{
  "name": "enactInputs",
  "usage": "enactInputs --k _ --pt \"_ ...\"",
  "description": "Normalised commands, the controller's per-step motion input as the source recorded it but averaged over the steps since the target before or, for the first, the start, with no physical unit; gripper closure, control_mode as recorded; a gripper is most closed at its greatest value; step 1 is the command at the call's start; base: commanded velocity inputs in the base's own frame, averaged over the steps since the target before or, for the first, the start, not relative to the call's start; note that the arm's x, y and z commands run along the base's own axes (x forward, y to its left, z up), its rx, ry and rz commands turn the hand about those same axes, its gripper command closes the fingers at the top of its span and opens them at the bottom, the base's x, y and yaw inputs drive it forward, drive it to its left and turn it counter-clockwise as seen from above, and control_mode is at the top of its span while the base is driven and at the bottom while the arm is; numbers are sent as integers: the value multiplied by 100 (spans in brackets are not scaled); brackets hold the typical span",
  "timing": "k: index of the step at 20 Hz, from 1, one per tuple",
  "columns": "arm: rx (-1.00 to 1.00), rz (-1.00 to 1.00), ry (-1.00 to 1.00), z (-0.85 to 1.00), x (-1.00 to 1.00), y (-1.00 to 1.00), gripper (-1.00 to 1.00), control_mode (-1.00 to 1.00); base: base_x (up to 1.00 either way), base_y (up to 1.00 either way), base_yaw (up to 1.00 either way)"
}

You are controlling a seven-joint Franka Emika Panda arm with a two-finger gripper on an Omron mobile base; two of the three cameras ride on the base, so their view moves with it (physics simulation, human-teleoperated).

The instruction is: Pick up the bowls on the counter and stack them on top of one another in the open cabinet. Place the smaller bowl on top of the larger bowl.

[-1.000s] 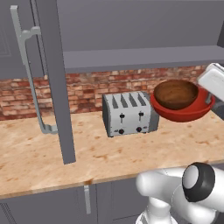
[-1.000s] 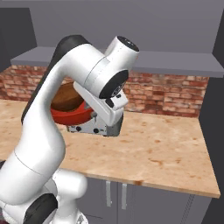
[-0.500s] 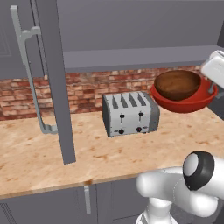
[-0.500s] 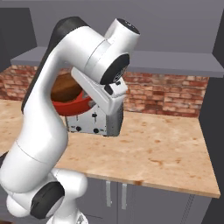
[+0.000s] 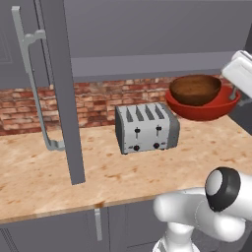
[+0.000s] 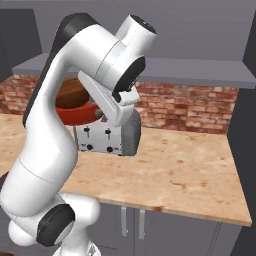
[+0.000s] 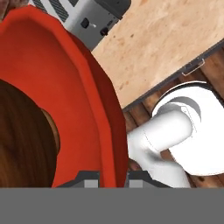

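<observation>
Risk, open cabinet: the plain grey upper wall cabinet [image 5: 147,29] has its flat grey shelf [image 5: 147,66] just above the carried load, so a rise too close to the wall would likely knock the rim against the shelf edge. The tall grey door with long light-grey bar handle [image 5: 61,88] hangs open well to the side.

Risk, tabletop: the light tan wood-grain tabletop [image 5: 74,172] carries a silver four-slot toaster [image 5: 146,128]; any drop would probably land on or beside it.

Item, wide glossy red bowl [image 5: 202,106]: airborne near the shelf. The tool [image 7: 113,177] is clamped on its rim at one side only, so tilt could spill the stack.

Item, smaller dark brown wood-look bowl [image 5: 195,88]: nested loose inside the red one, and liable to slide out.
</observation>
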Motion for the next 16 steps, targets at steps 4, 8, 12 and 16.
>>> enactInputs --k 4,8,12,16 --pt "5 -16 -1 11 2 26 100 -100 0 0 0" --pt "4 -17 -4 22 0 18 100 -100 0 0 0" --pt "3 -16 -3 17 6 15 100 -100 0 0 0" --pt "1 -17 -8 20 9 18 100 -100 0 0 0"
